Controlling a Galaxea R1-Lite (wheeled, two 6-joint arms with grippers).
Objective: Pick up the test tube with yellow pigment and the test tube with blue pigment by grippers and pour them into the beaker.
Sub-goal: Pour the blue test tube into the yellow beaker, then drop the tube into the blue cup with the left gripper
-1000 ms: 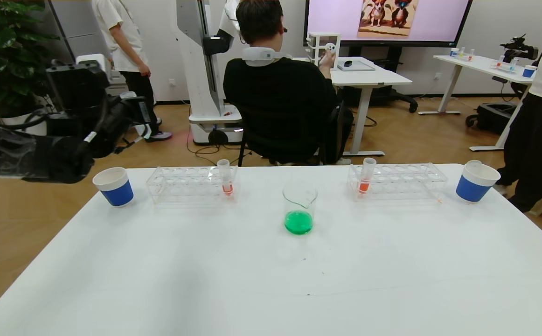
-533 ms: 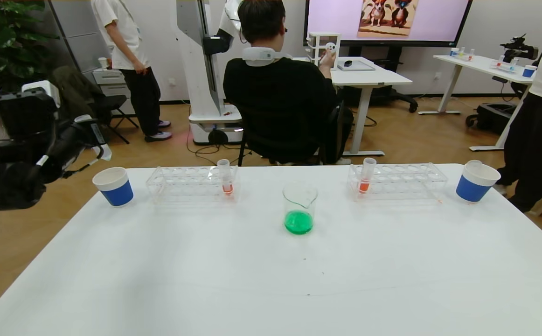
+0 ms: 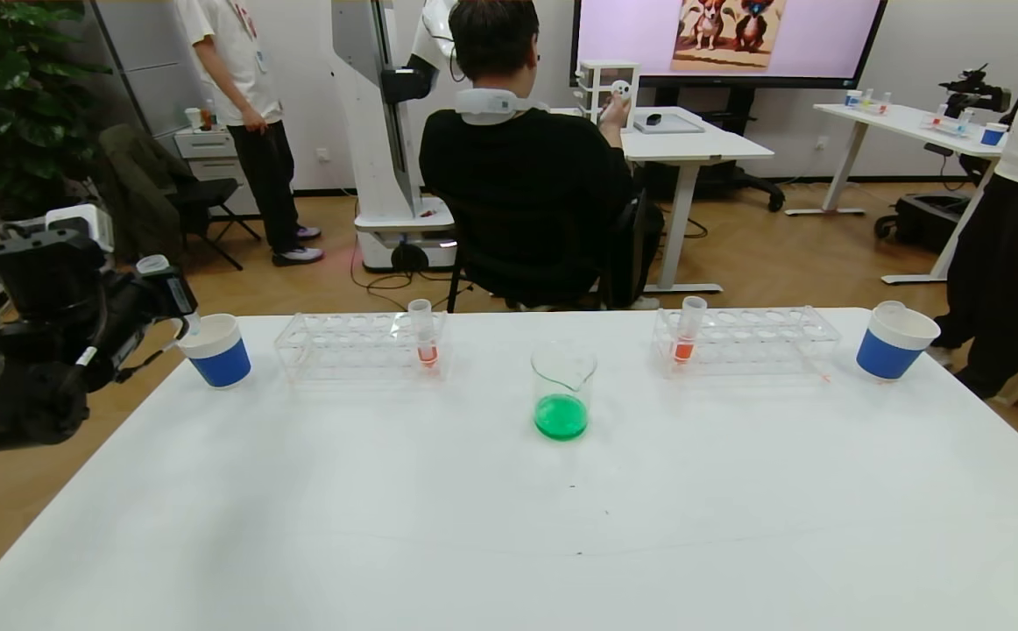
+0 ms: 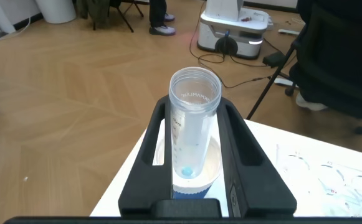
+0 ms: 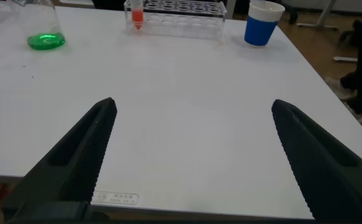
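Note:
My left gripper [image 3: 172,296] is off the table's far left corner, shut on a clear test tube [image 4: 195,124]. The tube is nearly empty, with one cyan-blue drop at its round bottom. It hangs upright over the left blue paper cup [image 3: 215,350], its tip at the cup's rim; the cup also shows under the tube in the left wrist view [image 4: 193,180]. The glass beaker [image 3: 562,390] stands mid-table and holds green liquid. No tube with yellow liquid shows. My right gripper [image 5: 193,104] is open and empty above the table's near right part, outside the head view.
Two clear racks [image 3: 360,346] [image 3: 745,337] stand at the back, each with one orange-red tube [image 3: 424,333] [image 3: 686,331]. A second blue cup [image 3: 893,342] at the far right holds an empty clear tube [image 3: 890,308]. People and furniture stand beyond the table.
My left arm swung left from a raised pose, then came down and in toward the left blue cup with the tube. Nothing on the table has moved.

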